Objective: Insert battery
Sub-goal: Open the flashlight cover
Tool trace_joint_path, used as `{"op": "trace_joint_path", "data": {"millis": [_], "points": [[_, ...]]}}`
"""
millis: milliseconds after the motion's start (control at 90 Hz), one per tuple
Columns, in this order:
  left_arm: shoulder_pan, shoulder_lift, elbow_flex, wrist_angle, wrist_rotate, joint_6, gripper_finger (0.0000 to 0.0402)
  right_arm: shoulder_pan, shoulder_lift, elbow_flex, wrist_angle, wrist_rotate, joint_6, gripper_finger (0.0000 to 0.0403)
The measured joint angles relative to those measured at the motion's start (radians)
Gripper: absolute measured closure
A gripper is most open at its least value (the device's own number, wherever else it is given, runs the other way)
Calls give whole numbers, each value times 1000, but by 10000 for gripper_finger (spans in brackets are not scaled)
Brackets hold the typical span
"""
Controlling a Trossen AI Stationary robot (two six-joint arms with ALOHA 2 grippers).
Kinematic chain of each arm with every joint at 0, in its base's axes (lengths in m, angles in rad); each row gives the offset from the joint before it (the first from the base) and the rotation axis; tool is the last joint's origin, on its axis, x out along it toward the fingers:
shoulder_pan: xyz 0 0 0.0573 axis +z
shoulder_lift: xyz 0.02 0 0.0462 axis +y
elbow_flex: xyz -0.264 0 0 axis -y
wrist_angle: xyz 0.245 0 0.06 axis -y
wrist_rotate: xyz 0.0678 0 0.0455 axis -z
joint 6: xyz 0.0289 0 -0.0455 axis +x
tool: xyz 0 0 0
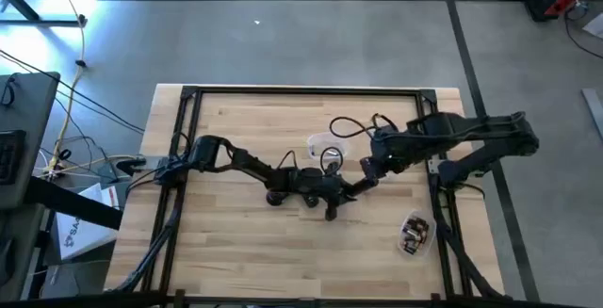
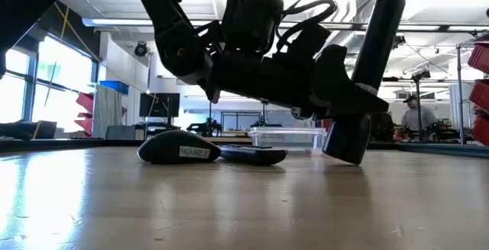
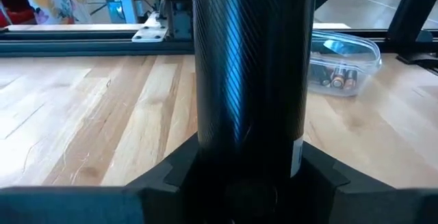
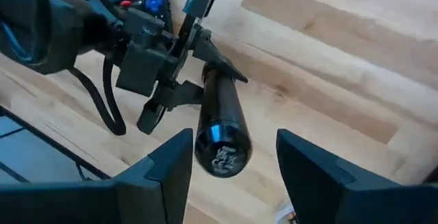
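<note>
One flashlight [image 4: 220, 118], one mouse [image 2: 178, 147], two clear containers [image 1: 415, 233], perhaps one remote [image 2: 252, 155].

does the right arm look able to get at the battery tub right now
Probably yes: the battery tub sits by the table's right edge with bare wood around it, and the right gripper is open, though the black flashlight lies between its fingers.

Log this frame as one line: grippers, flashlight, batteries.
left gripper: shut on flashlight | right gripper: open, facing its end | batteries: in container
</note>
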Motion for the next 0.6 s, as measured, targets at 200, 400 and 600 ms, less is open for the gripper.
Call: {"op": "trace_joint_path", "data": {"millis": [200, 400, 600], "points": [[0, 0, 0, 1, -1, -3, 268, 43, 37, 0, -8, 9, 55, 226], [0, 0, 0, 2, 0, -3, 268, 50, 29, -31, 46, 16, 87, 226], [-3, 0, 0, 6, 6, 7, 268, 57, -3, -173, 208, -58, 94, 226]]}}
